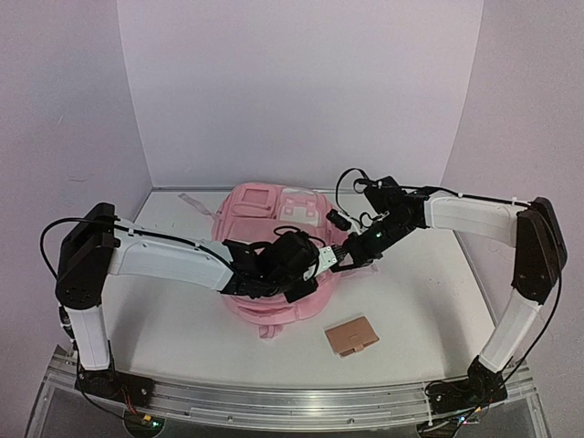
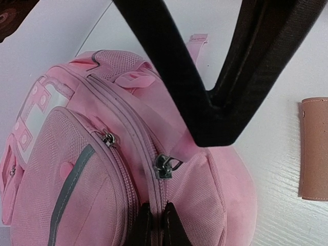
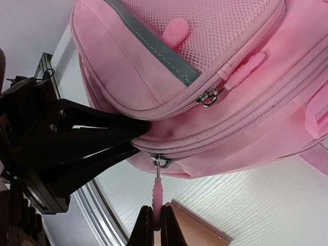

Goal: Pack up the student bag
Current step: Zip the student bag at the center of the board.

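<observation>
The student bag (image 1: 265, 205), a large pink backpack with a grey stripe, lies flat mid-table. My left gripper (image 2: 156, 207) is shut, pinching the fabric ridge along the bag's main zip just below the metal slider (image 2: 164, 165). My right gripper (image 3: 158, 209) is shut on the pink rubber zipper pull (image 3: 158, 192) that hangs from that same slider (image 3: 161, 161). In the top view the two grippers meet at the bag's near right edge, left gripper (image 1: 315, 265) and right gripper (image 1: 340, 263) almost touching. The main zip looks closed on both sides of the slider.
A tan leather wallet (image 1: 351, 335) lies on the white table just right of the bag's near end; it also shows in the left wrist view, wallet (image 2: 313, 148). The metal rail (image 1: 292, 397) runs along the table's front edge. White walls stand on three sides.
</observation>
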